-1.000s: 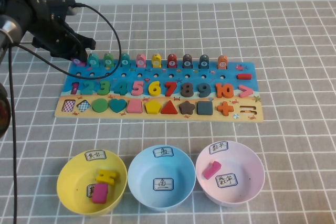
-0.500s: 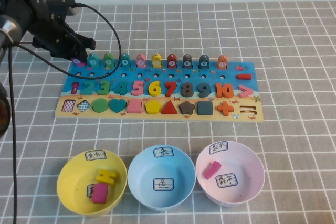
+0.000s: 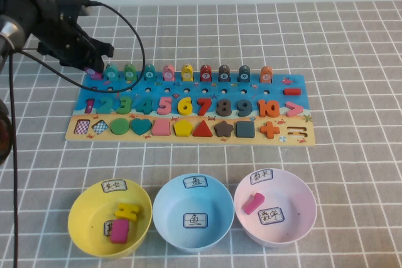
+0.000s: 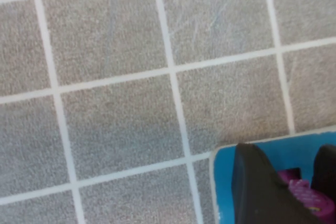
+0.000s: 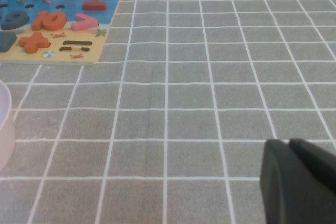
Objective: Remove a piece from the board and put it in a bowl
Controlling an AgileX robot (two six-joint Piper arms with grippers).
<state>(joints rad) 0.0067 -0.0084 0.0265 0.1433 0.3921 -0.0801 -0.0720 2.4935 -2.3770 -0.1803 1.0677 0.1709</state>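
The board (image 3: 295,81) lies across the middle of the table with a row of fish pegs along its far edge. My left gripper (image 3: 95,69) is at the board's far left corner, shut on the magenta piece (image 3: 95,75). In the left wrist view the piece (image 4: 305,195) sits between the two dark fingers (image 4: 254,187), just over its slot in the blue board (image 4: 226,174). The light blue bowl (image 3: 164,208) stands empty at the near edge, in the middle of the row of bowls. My right gripper (image 5: 287,143) is shut and empty over bare cloth, out of the high view.
A yellow bowl (image 3: 81,211) holding a yellow and a magenta block stands left of the blue one. A pink bowl (image 3: 298,199) with a magenta block stands right of it. The left arm's black cable (image 3: 129,29) loops over the board's far left.
My left gripper has shifted very slightly up and away at the board's corner, still round the magenta piece. Nothing else has moved.
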